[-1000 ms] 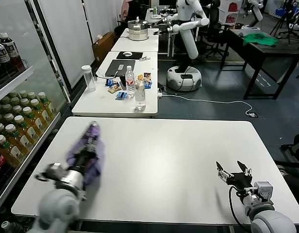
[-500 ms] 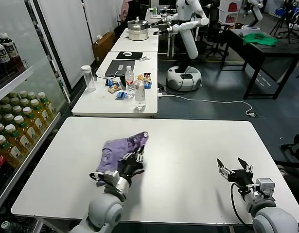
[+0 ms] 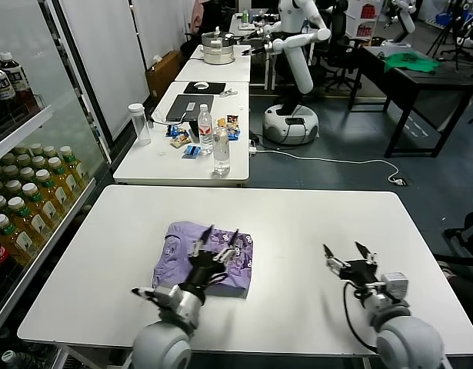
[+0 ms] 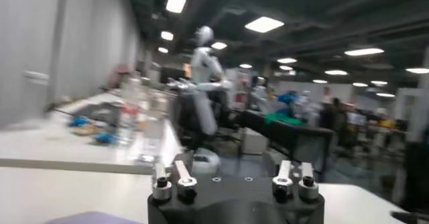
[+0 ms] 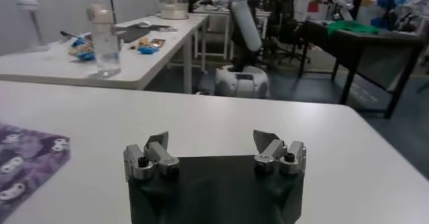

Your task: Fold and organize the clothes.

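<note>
In the lower left of the head view, the left gripper [image 3: 218, 244] has just let go, fingers spread above the lavender-purple thin-fabric T-shirt [image 3: 209, 260], now a folded rectangle on the white table [image 3: 298, 223], so folding looks nearly done, while the right gripper [image 3: 346, 260] waits released at lower right.

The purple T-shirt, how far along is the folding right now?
Looks done: the purple T-shirt lies on the white table as a compact folded rectangle, pattern side up. In hand: nothing; the left gripper hovers over the shirt with fingers spread, and the right gripper sits open above bare table, apart from it. Left: perhaps a tidy-up, since the near edge looks slightly uneven.
</note>
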